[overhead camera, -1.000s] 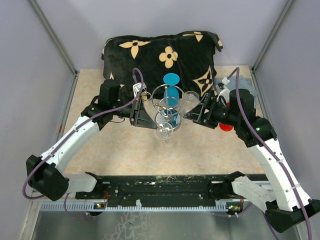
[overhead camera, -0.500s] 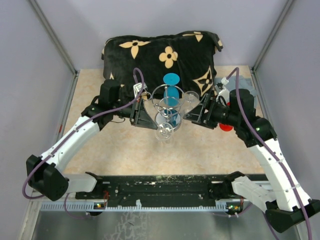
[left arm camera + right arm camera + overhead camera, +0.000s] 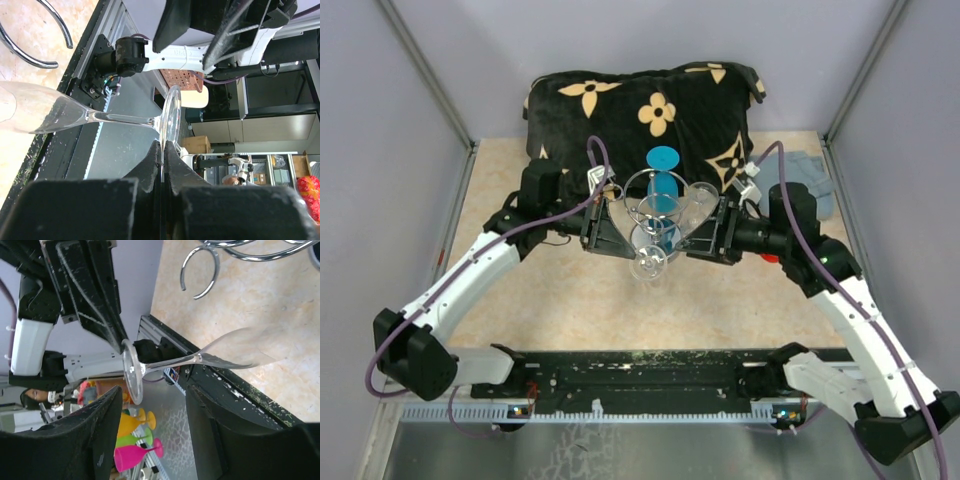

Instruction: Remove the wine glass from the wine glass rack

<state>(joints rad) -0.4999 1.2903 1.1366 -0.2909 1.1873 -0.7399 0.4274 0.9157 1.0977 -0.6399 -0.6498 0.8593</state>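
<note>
The clear wine glass (image 3: 648,263) hangs bowl-down at the front of the wine glass rack (image 3: 642,187), a silver wire stand with curved loops (image 3: 30,55). My left gripper (image 3: 620,232) is shut on the rim of the glass's foot (image 3: 170,117), its fingertips (image 3: 163,146) pressed together on the thin edge. My right gripper (image 3: 697,238) stands at the rack's right side, facing the left one. It is open (image 3: 155,392), and the stem (image 3: 170,361) crosses just beyond its fingertips. The foot (image 3: 131,371) sits close to one of the right fingers (image 3: 107,410), with no contact visible.
A blue glass (image 3: 663,182) and another clear glass (image 3: 700,197) sit on the rack. A black cushion with beige flowers (image 3: 640,110) lies behind, a grey cloth (image 3: 812,185) at the back right, and a red thing (image 3: 772,256) under the right arm. A black rail (image 3: 650,375) runs along the near edge.
My right arm has slid left toward the rack and its jaws have narrowed. The left gripper and the glass have not moved.
</note>
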